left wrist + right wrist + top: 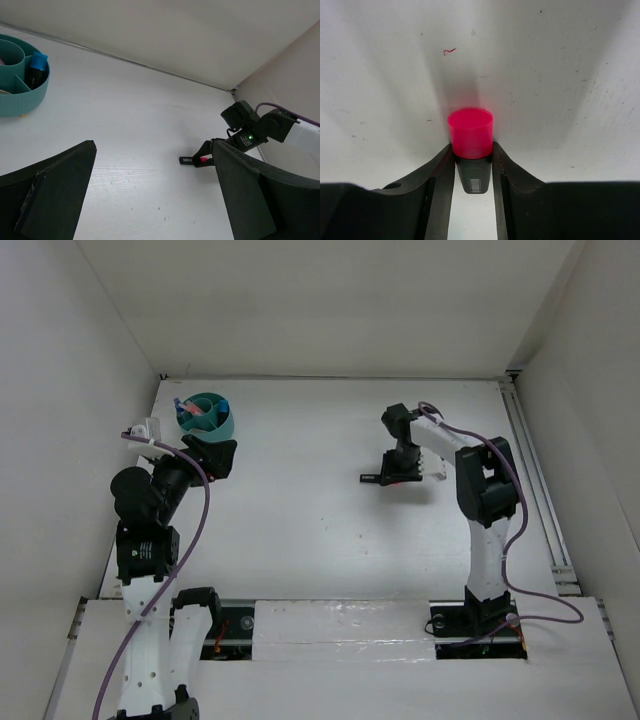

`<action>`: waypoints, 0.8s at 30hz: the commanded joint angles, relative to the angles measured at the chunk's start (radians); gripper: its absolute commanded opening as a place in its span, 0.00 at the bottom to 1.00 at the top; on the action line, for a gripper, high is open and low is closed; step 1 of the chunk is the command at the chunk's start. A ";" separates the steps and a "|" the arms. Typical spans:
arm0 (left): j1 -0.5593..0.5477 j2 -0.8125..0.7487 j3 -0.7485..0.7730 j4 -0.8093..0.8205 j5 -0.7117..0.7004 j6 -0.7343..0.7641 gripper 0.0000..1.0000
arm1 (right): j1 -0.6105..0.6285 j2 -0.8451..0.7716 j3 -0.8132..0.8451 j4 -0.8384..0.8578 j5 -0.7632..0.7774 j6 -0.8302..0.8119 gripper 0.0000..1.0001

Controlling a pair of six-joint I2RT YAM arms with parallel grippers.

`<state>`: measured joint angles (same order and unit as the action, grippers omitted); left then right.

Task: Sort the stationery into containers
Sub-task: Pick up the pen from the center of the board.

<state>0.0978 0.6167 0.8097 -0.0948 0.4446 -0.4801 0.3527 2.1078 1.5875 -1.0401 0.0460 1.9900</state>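
Fingers [440,175] of the right gripper [473,151] press against both sides of a black marker [470,131] just behind its pink cap, so I judge them clamped on it; the marker lies flat on the table [300,540], right of the middle and well apart from the teal tub [205,415] in the far left corner; one tub compartment already holds a blue-ended marker [36,65]. The left gripper [154,165] hangs near the tub, jaws spread wide, holding nothing.

The marker should be light and stiff, with a smooth round plastic barrel that is probably slippery; it could roll or twist between flat pads. A hold right beside the cap sits near the marker's middle, so the black body should hardly sag or swing on the lift; the wider cap could act as a stop against sliding. A hold nearer the end of the barrel would balance worse; it looks sturdy enough for a firm squeeze.
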 commanded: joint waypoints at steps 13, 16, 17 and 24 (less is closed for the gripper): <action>-0.001 0.020 -0.004 0.050 0.045 0.015 1.00 | 0.172 0.021 -0.062 0.425 0.371 -0.294 0.00; -0.001 0.041 -0.004 0.050 0.055 0.015 1.00 | 0.239 0.088 0.026 0.527 0.352 -0.623 0.00; -0.001 0.041 -0.004 0.050 0.065 0.015 1.00 | 0.253 0.112 0.064 0.506 0.335 -0.684 0.00; -0.001 0.051 -0.004 0.050 0.056 0.024 1.00 | 0.327 0.045 0.014 0.805 0.169 -1.169 0.00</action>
<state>0.0978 0.6674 0.8097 -0.0944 0.4889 -0.4728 0.6598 2.2135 1.6764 -0.4095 0.3122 1.1419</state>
